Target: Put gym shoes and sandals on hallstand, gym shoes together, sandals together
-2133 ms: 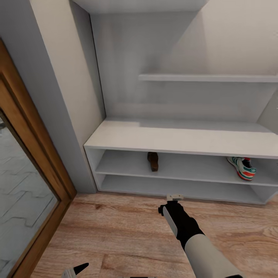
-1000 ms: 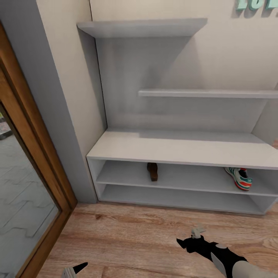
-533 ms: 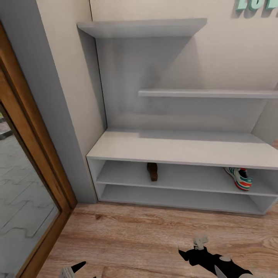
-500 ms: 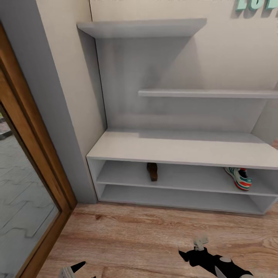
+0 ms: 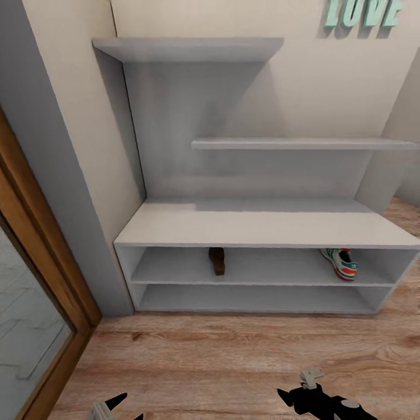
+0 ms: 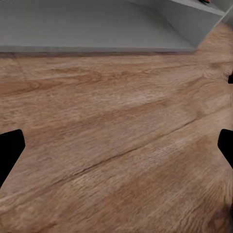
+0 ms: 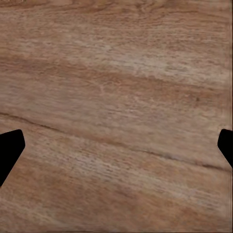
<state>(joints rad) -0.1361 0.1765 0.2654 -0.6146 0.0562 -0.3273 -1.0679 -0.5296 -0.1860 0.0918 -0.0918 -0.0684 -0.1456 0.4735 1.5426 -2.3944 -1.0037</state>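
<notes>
The view had pulled back from the rack (image 5: pixel 262 224) (camera, not things). One sandal (image 5: pixel 217 260) and one sneaker (image 5: pixel 340 262) sat inside; both jaws gaped empty.

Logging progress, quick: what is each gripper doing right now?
Left gripper: open, empty, over the corridor floor.
Right gripper: open, empty.
</notes>
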